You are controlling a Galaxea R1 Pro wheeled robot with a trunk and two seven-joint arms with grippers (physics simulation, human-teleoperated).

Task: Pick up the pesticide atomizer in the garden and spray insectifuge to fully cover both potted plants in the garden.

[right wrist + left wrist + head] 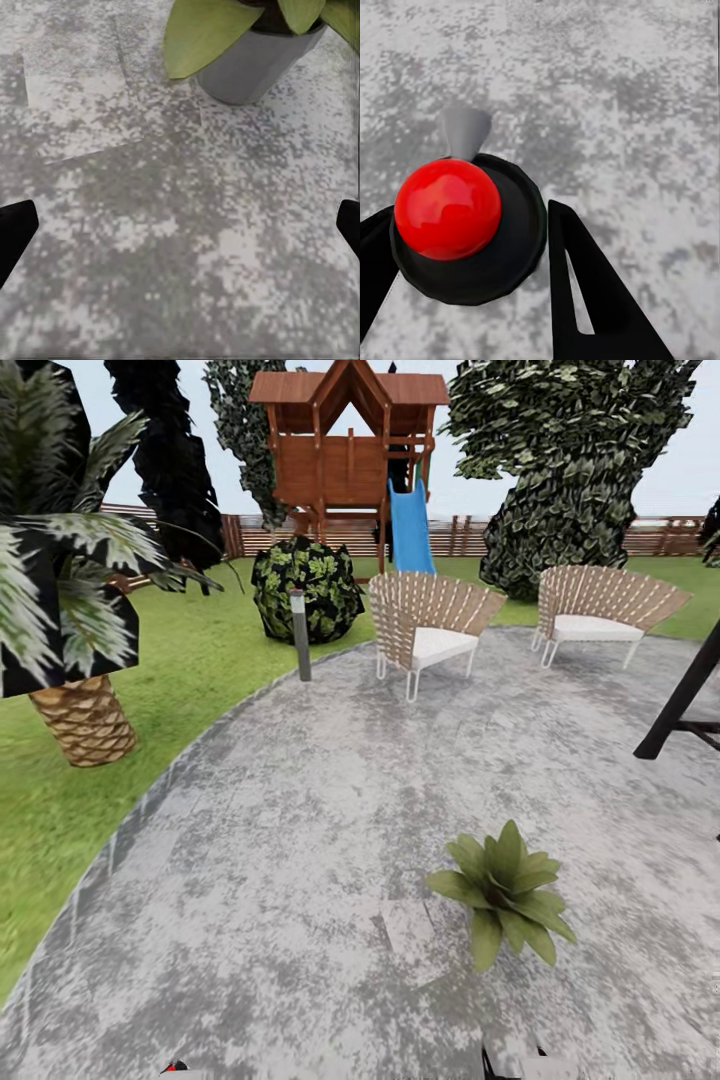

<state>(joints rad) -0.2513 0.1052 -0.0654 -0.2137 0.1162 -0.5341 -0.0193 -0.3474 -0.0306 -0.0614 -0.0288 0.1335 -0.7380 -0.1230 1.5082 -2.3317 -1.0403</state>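
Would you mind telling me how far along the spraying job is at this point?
Apparently done: the left gripper seems closed on the pesticide atomizer, whose red-and-black sprayer head sits between its fingers. In hand: one potted plant stands just ahead on the patio, and the right gripper is open and empty. Left: no spray is visible, so both plants remain.

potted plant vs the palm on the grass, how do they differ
The potted plant is a low rosette on the grey patio; the palm is tall, on the lawn. The plant shows no stem; the palm has a woven-looking brown trunk. Both have pointed green leaves.
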